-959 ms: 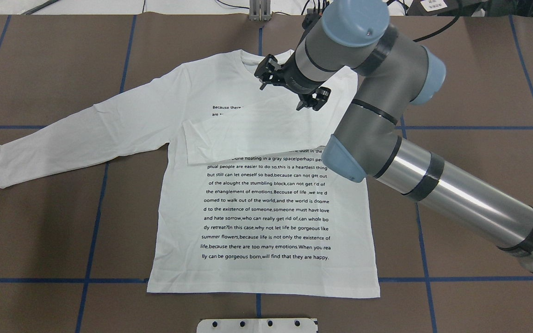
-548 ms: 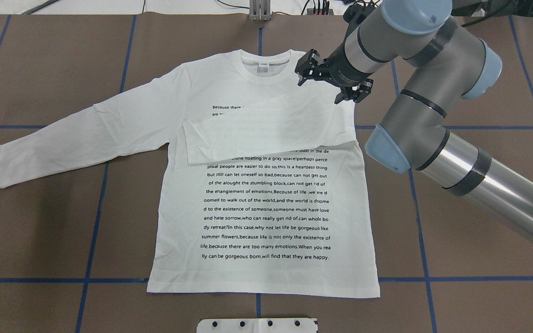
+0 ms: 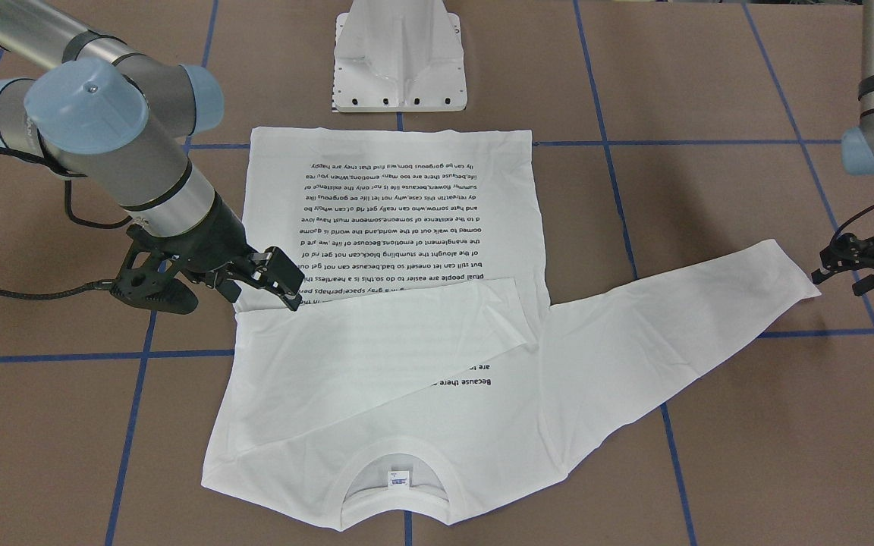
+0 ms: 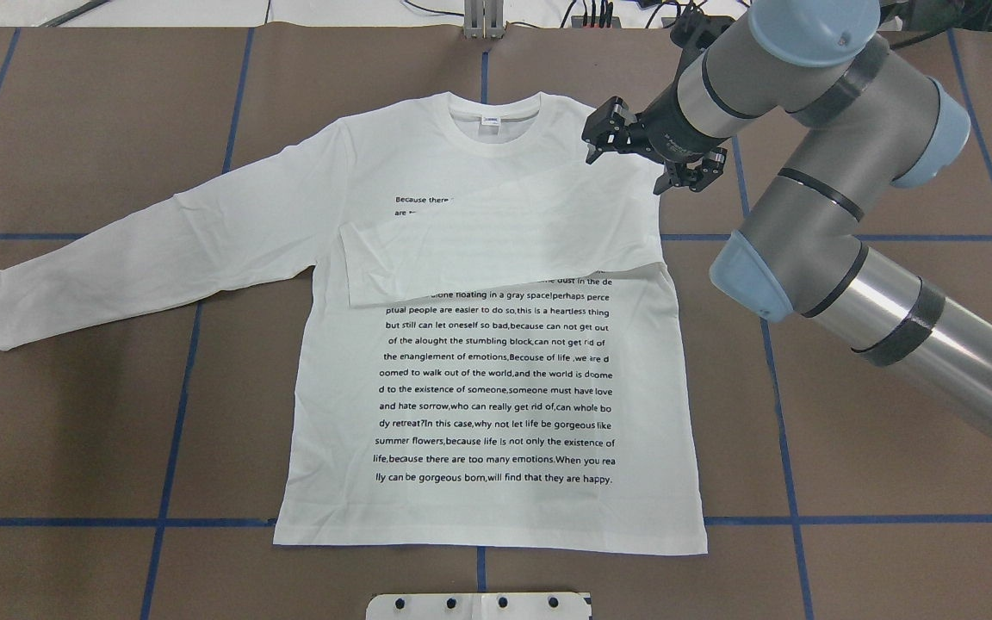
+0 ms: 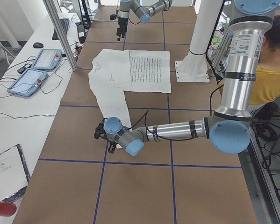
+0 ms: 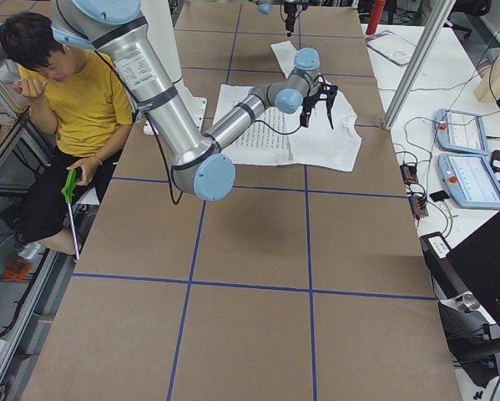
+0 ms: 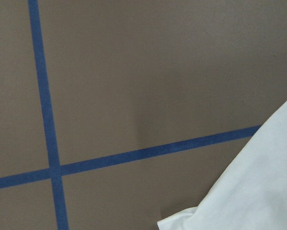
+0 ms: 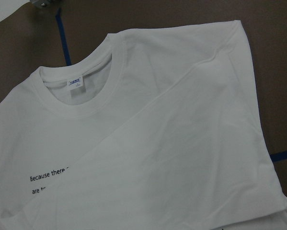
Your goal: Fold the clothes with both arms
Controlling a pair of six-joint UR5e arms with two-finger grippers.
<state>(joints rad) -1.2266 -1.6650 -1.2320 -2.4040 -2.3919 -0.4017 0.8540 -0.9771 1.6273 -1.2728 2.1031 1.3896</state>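
Observation:
The clothes are one white long-sleeved T-shirt (image 4: 496, 387) lying flat, print side up, collar at the far side. One sleeve (image 4: 505, 241) is folded across the chest; the other (image 4: 151, 250) stretches out to the left. My right gripper (image 4: 627, 170) hovers open and empty over the shoulder at the folded sleeve, seen also in the front-facing view (image 3: 221, 292). Its wrist camera looks down on the collar and label (image 8: 75, 82). My left gripper (image 3: 839, 277) sits low just beyond the outstretched cuff (image 3: 797, 273), apart from it, its fingers looking spread. The left wrist view shows mostly bare table and tape, with the sleeve's end in a corner.
The white pedestal base (image 3: 399, 68) stands at the table's near edge behind the hem. Blue tape lines (image 4: 177, 387) grid the brown table. A seated person in yellow (image 6: 74, 100) is beside the robot. Control tablets (image 5: 37, 65) lie on a side bench.
My right gripper has swung right, from above the chest to the shirt's shoulder edge. The left gripper has come into view at the left, by the cuff. The shirt has not moved.

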